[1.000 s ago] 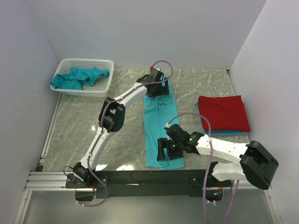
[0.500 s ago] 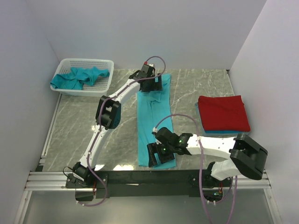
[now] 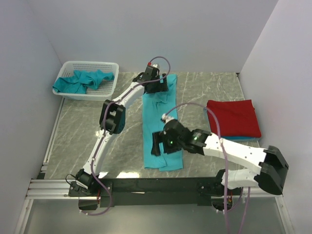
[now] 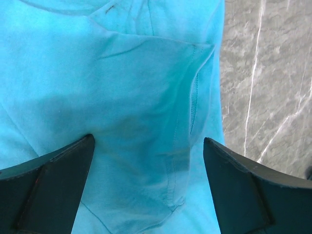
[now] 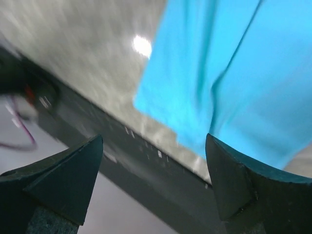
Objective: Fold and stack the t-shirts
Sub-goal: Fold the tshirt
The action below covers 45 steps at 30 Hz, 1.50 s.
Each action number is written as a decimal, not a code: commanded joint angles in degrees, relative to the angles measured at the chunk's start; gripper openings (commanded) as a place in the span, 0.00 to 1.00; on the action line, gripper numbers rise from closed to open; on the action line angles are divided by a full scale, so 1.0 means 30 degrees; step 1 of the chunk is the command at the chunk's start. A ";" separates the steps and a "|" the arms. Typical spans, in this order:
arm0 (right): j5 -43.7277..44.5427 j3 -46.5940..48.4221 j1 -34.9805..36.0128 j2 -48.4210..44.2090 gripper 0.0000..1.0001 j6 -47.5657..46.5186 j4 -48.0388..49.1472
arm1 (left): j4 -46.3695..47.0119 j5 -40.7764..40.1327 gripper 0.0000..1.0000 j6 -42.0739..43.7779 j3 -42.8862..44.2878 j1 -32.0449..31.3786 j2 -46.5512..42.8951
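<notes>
**Both tools wide open over the long teal shirt**

One teal t-shirt [image 3: 162, 127] lies mid-worktop [image 3: 78, 131], folded into a long narrow strip. It runs from the far side towards the near edge.

The left tool [image 3: 158, 86] is at the strip's far end. In the wrist view its fingers [image 4: 48, 190] are spread wide over flat cloth with a stitched seam showing. Nothing is pinched between them. Can't tell if the fingertips touch the fabric.

The right tool [image 3: 157, 145] is over the near part of the strip, towards its left edge. Its wrist view is blurred, but the jaws are clearly far apart and hold nothing. The shirt's near corner and the dark worktop rail show between them.

On the right side of the worktop, well apart from the strip, a red t-shirt [image 3: 233, 117] is folded into a flat rectangle. It sits on a blue one [image 3: 234, 139], which shows only as a thin edge.

In the far left corner, a white mesh basket [image 3: 90, 64] holds crumpled teal shirts [image 3: 82, 81], one draped over its left rim.
</notes>
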 commanded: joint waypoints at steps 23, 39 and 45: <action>0.1143 -0.2589 -0.8492 -0.7171 1.00 -0.1027 -0.0513 | 0.1667 -0.1188 1.00 -0.4689 -2.1618 -0.1024 -2.1600; -0.3904 -0.7601 -0.8055 -0.7143 1.00 -0.0675 0.0133 | 0.1520 -0.0634 0.99 -0.9557 -3.3784 -0.8466 -2.7465; -0.3375 -0.8099 -0.5946 -0.6791 1.00 0.0642 0.0455 | 0.2195 -0.0106 0.99 -1.0173 -3.4197 -0.9669 -2.6413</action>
